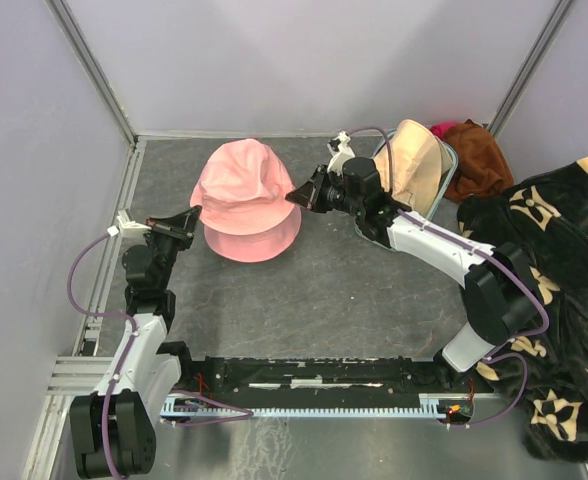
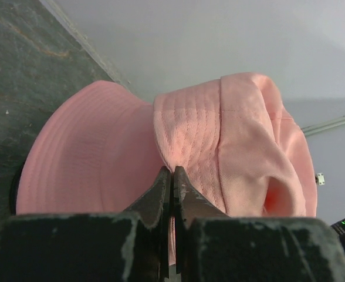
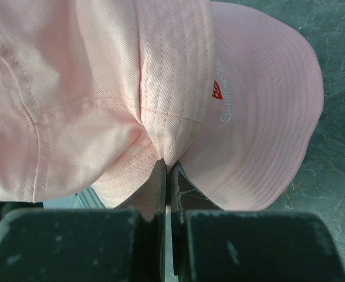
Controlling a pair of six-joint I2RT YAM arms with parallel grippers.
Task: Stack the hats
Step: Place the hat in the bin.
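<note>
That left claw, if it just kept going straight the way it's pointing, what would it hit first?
The upper pink hat: the left gripper is shut with its tips right against that hat's fabric, seemingly pinching it.

The setting is showing itself to be a laboratory (a robot test cell). A left arm (image 1: 139,340) and a right arm (image 1: 444,250) are standing bolted to a black mounting rail (image 1: 314,375). Beyond the rail, a dark grey table (image 1: 354,300) is extending to plain lilac wall panels (image 1: 304,60), which aluminium posts (image 1: 89,65) are framing. Purple cables (image 1: 72,280) are running up from the rail's ends.
</note>
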